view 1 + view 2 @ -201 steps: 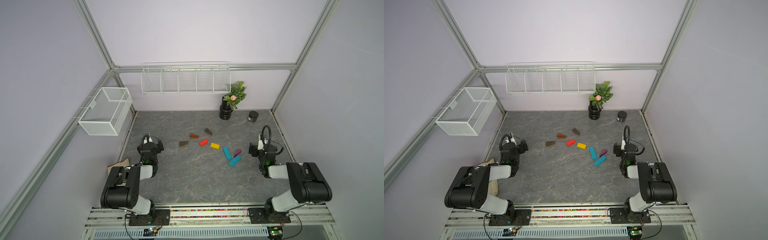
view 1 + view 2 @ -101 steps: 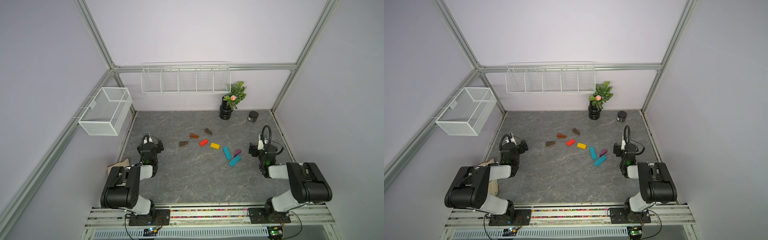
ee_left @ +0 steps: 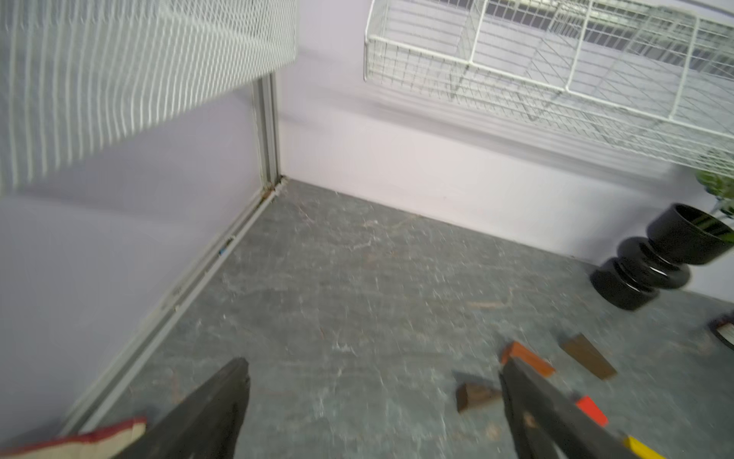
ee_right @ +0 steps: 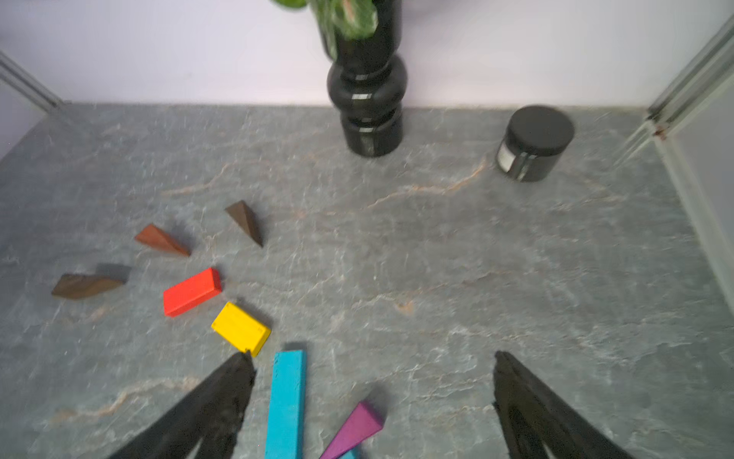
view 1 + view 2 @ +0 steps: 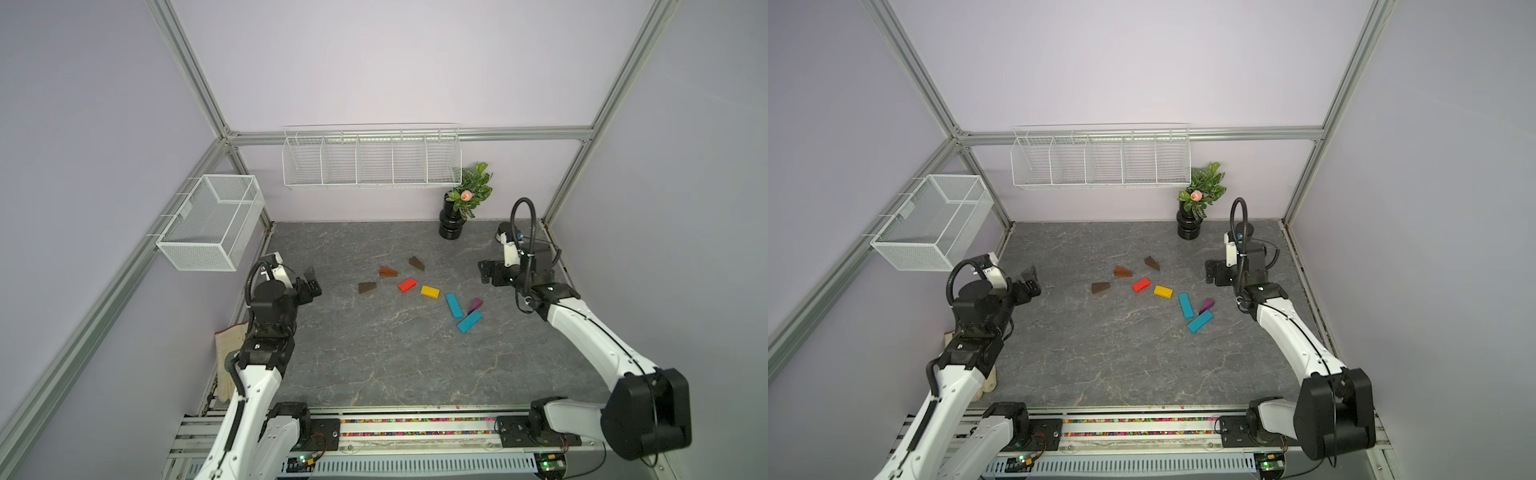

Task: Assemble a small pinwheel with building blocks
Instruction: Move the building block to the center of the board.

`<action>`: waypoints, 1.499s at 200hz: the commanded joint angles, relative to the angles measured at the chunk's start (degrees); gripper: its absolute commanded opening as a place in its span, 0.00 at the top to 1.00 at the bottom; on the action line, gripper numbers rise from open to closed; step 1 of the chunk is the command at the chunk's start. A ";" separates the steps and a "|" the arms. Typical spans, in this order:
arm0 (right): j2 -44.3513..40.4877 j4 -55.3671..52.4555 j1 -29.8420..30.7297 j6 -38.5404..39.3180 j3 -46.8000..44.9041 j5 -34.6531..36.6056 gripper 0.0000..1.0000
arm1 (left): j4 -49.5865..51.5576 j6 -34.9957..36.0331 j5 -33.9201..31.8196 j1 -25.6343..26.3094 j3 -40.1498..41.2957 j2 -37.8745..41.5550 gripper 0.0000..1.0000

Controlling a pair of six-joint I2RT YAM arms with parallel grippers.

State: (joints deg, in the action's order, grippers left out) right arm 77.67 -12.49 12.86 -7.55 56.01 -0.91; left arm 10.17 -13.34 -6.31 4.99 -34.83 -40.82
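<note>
A: Looking for the building blocks (image 5: 407,284)?
B: Scattered loose, centre of the tabletop (image 5: 374,353). Both left gripper (image 5: 312,283) and right gripper (image 5: 485,273) gape wide. At far edge, vase (image 5: 450,226) holds plant (image 5: 473,189); jar (image 4: 534,141) is lidded.

Same build x2: left arm (image 5: 249,399) & right arm (image 5: 590,332), white shells on long links, black joint housings (biggest a rounded elbow block (image 5: 648,411)). Thin black cable down each white link. Black corrugated hose (image 5: 523,200) arched over each wrist, white cam module (image 5: 509,251) beside. Black bases (image 5: 291,419) at bottom. Also all black: left gripper (image 3: 373,363) & right gripper (image 4: 372,354); fingers (image 4: 206,409) flat, matte, tapering to blunt tips.
</note>
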 commanded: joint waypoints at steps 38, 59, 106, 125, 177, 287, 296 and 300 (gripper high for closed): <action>20.13 -17.48 17.64 -18.34 16.79 10.16 0.06 | 9.88 -4.40 5.65 0.49 3.53 5.32 0.00; 27.76 -21.39 21.44 -25.79 24.52 14.73 0.05 | 8.91 -4.40 6.30 0.47 3.34 3.02 0.00; 40.55 -28.25 25.72 -34.15 36.75 18.81 0.06 | 7.62 -1.97 8.95 0.54 4.02 0.51 0.00; 42.74 -27.95 25.72 -37.40 37.28 18.58 0.06 | 6.93 -1.55 9.09 0.59 4.89 1.04 0.00; 46.63 -28.36 25.33 -42.48 38.77 18.22 0.05 | 4.65 -0.86 9.91 0.72 7.13 1.45 0.00; 49.40 -25.56 23.50 -35.04 39.02 13.77 0.41 | 2.31 -0.98 11.66 1.22 8.47 0.92 0.00; 48.69 -25.06 24.01 -33.54 37.89 13.28 0.42 | 2.30 -0.98 11.65 1.16 8.57 0.86 0.00; 48.28 -24.70 24.26 -32.90 37.24 12.97 0.42 | 2.26 -1.05 11.67 1.16 8.61 0.83 0.00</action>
State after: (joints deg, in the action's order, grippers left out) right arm 126.43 -38.52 35.97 -45.21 96.27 15.64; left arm 13.45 -14.72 4.62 5.82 -26.96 -39.97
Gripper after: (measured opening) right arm 0.620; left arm 0.995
